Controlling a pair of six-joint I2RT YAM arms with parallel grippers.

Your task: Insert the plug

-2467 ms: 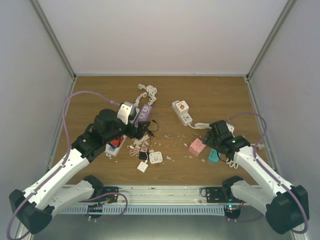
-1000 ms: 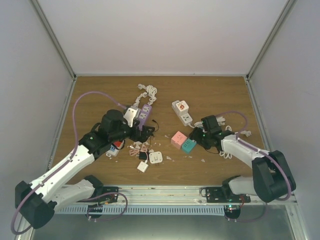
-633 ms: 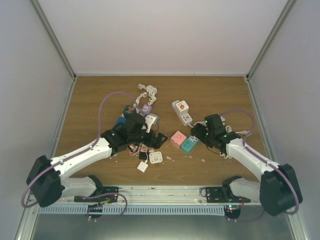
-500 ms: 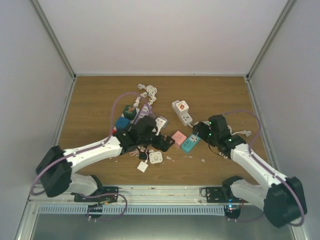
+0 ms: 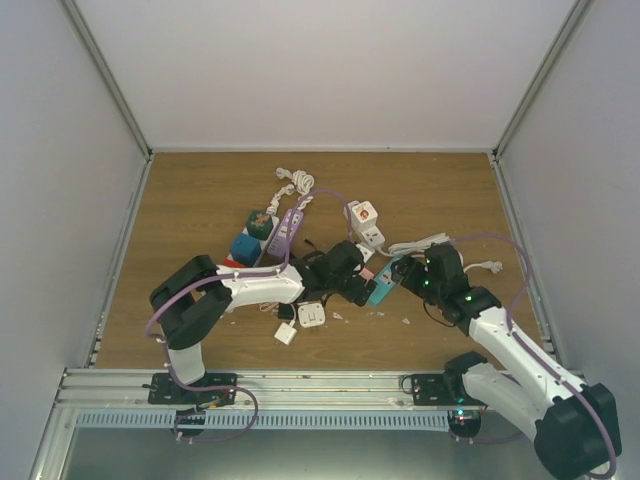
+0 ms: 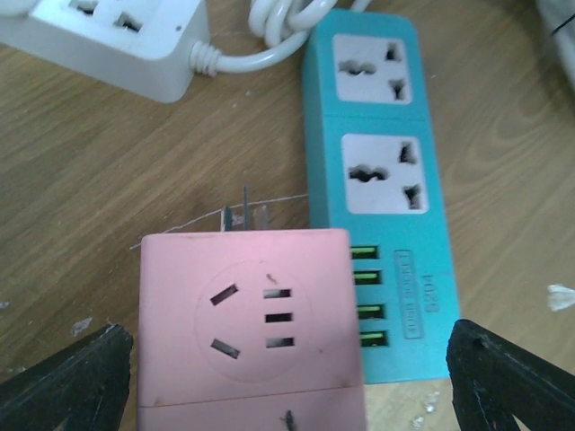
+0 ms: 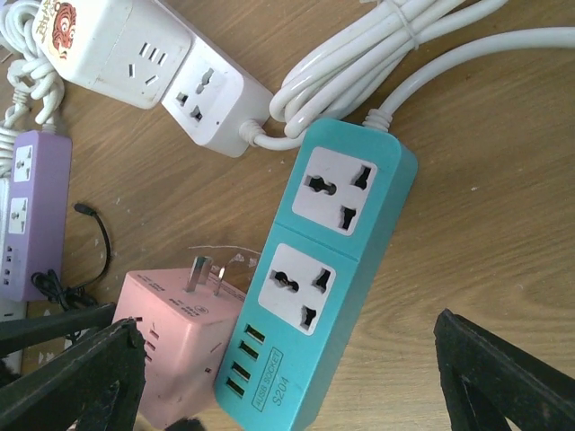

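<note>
A pink cube adapter (image 6: 252,323) lies on the wooden table with its metal prongs (image 6: 244,215) pointing away from me. It also shows in the right wrist view (image 7: 175,346) and is mostly hidden in the top view (image 5: 368,271). A teal power strip (image 6: 382,189) with two sockets and several USB ports lies against its right side, and it also shows in the right wrist view (image 7: 323,260) and the top view (image 5: 382,292). My left gripper (image 6: 287,382) is open with the pink cube between its fingers. My right gripper (image 7: 287,382) is open over the teal strip's cord end.
A white power strip (image 5: 364,224) and its bundled cord (image 7: 377,54) lie just beyond the teal strip. A purple strip (image 5: 290,228), blue and green cubes (image 5: 246,247), white adapters (image 5: 312,315) and black cables clutter the left. White scraps dot the wood.
My left arm has swung right from the cluttered pile to the pink cube. The pink cube and teal strip have been shifted left toward the table's middle. My right gripper has followed them.
</note>
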